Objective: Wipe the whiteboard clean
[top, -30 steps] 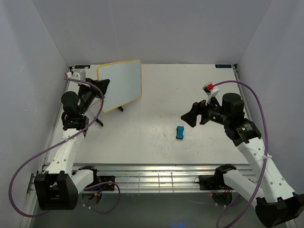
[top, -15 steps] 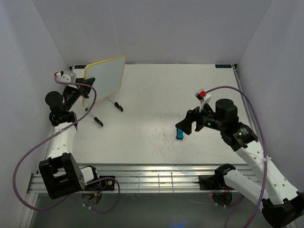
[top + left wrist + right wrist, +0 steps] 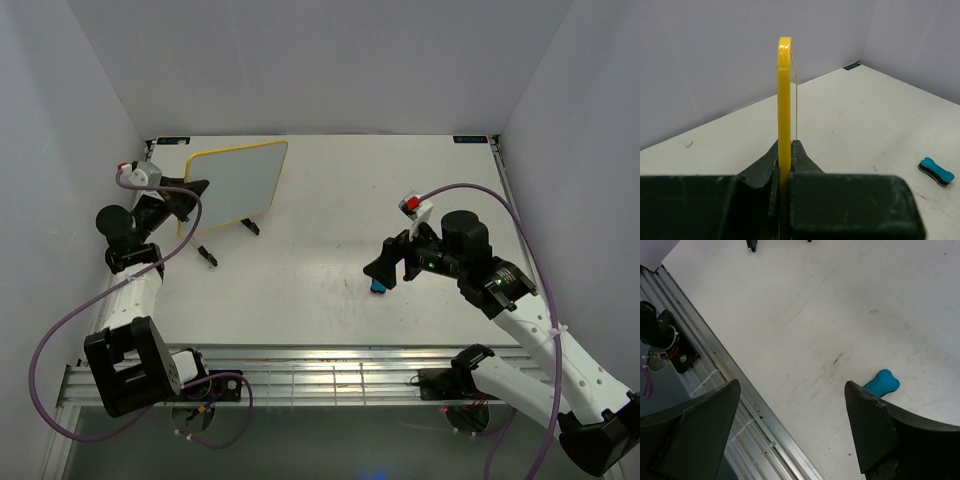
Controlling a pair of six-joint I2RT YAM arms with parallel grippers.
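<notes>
The whiteboard (image 3: 238, 183), white with a thin yellow rim, is held tilted above the far left of the table; no writing shows on its face. My left gripper (image 3: 196, 188) is shut on its left edge. In the left wrist view the yellow rim (image 3: 784, 90) stands edge-on between the closed fingers (image 3: 785, 150). The blue eraser (image 3: 377, 288) lies on the table at centre right, partly hidden under my right gripper (image 3: 384, 263). In the right wrist view the gripper (image 3: 791, 385) is open, and the eraser (image 3: 883, 382) lies just outside its right finger (image 3: 867, 430).
Two small black stand pieces (image 3: 207, 256) (image 3: 252, 227) lie on the table below the board. An aluminium rail (image 3: 300, 358) runs along the front edge and also shows in the right wrist view (image 3: 725, 365). Grey walls enclose the left, back and right sides.
My right gripper has moved left and lower, and is now over the eraser. My left arm has pulled back to the left and turned the whiteboard while holding it.
</notes>
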